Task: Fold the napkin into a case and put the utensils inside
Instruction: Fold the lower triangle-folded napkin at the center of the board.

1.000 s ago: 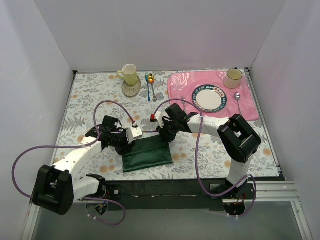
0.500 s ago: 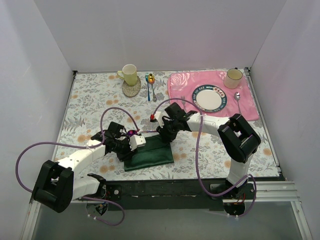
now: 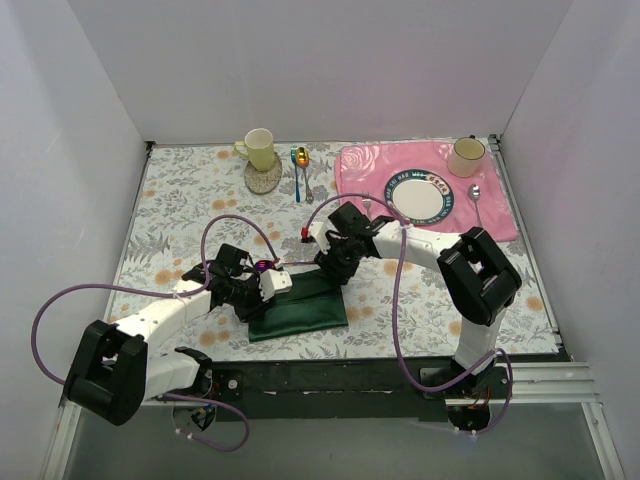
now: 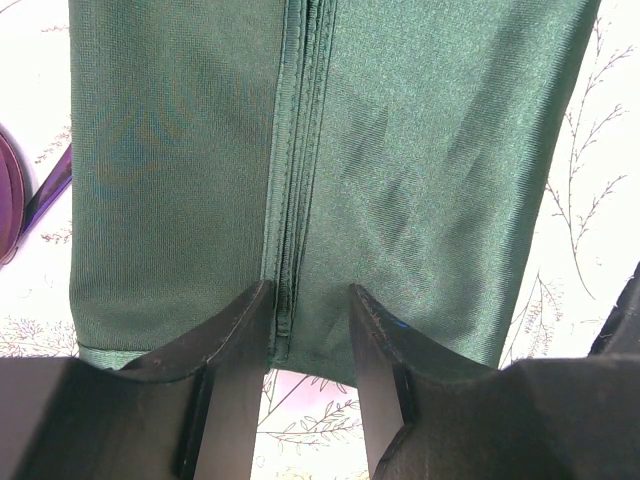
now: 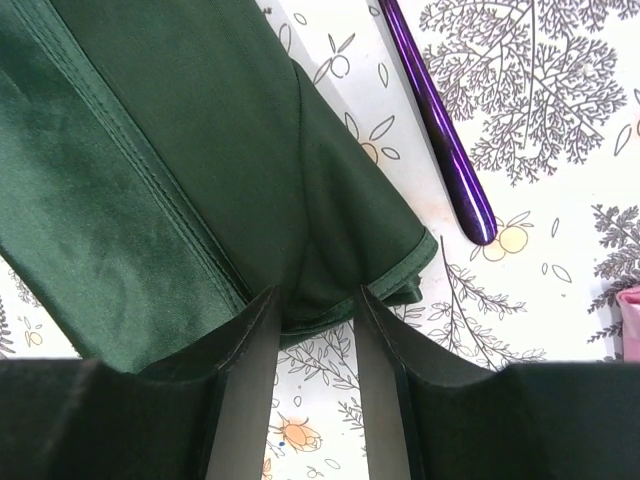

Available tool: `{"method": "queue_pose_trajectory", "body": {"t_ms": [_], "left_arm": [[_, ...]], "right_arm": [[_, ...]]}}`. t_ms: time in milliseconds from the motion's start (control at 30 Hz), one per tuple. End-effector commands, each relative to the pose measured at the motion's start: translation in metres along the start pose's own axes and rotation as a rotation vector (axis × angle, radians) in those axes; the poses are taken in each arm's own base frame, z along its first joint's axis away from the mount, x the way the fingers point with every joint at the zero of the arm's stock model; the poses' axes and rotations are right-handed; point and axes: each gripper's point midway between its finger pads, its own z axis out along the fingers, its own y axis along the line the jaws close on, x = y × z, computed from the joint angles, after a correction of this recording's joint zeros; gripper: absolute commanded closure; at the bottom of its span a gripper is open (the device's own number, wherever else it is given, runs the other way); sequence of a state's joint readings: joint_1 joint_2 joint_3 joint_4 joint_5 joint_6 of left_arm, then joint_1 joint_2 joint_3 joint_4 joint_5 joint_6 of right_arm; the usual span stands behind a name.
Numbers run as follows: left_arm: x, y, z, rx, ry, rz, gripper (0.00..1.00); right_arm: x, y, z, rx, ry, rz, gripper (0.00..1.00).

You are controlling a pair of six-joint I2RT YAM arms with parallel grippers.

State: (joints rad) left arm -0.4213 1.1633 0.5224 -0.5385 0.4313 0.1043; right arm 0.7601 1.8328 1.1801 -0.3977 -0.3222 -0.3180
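The dark green napkin point(image 3: 305, 312) lies folded into a flat rectangle on the flowered tablecloth, near the front. My left gripper point(image 3: 272, 283) is at its left end. In the left wrist view the left gripper point(image 4: 310, 300) stands open, the napkin's point(image 4: 430, 150) edge and seam between its tips. My right gripper point(image 3: 330, 268) is at the far right corner. It is open too point(image 5: 318, 300), with a raised fold of napkin point(image 5: 150, 150) between its fingertips. A purple utensil handle point(image 5: 445, 150) lies beside that corner, and a purple piece point(image 4: 20, 200) shows at the left. Which utensils they are I cannot tell.
A pink rose placemat point(image 3: 500, 215) at the back right carries a plate point(image 3: 393, 188), a cup point(image 3: 466, 155) and a silver spoon point(image 3: 476, 200). Further left stand a pale cup point(image 3: 259, 148) on a coaster point(image 3: 263, 180) and blue and gold spoons point(image 3: 299, 172).
The left gripper has come forward and down onto the napkin's left end. The right gripper stays at the far corner with its jaws spread wider.
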Motion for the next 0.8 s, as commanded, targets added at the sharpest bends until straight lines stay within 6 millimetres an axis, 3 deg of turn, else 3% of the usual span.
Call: {"method": "queue_pose_trajectory", "body": {"t_ms": [0, 100, 200, 300, 400, 600, 767], "left_arm": [[0.01, -0.006, 0.0, 0.005, 0.034, -0.021, 0.64], [-0.013, -0.007, -0.009, 0.014, -0.045, -0.027, 0.63], [-0.044, -0.006, -0.025, 0.015, -0.147, -0.037, 0.62], [-0.063, 0.0, -0.037, -0.023, -0.199, -0.06, 0.61], [-0.06, 0.011, -0.037, -0.075, -0.183, -0.052, 0.6], [-0.047, 0.02, -0.024, -0.093, -0.133, 0.022, 0.52], [-0.037, 0.022, -0.013, -0.073, -0.089, 0.047, 0.51]], "right_arm": [[0.007, 0.002, 0.001, 0.01, 0.038, -0.002, 0.6], [0.01, 0.006, 0.006, 0.006, 0.041, -0.013, 0.65], [0.009, 0.003, 0.01, 0.02, 0.041, -0.017, 0.79], [0.008, -0.001, 0.012, 0.035, 0.045, -0.026, 0.91], [0.007, -0.003, 0.012, 0.044, 0.048, -0.033, 0.99], [0.002, -0.004, 0.008, 0.053, 0.036, -0.04, 0.99], [0.001, -0.004, 0.007, 0.05, 0.035, -0.039, 0.99]]}}
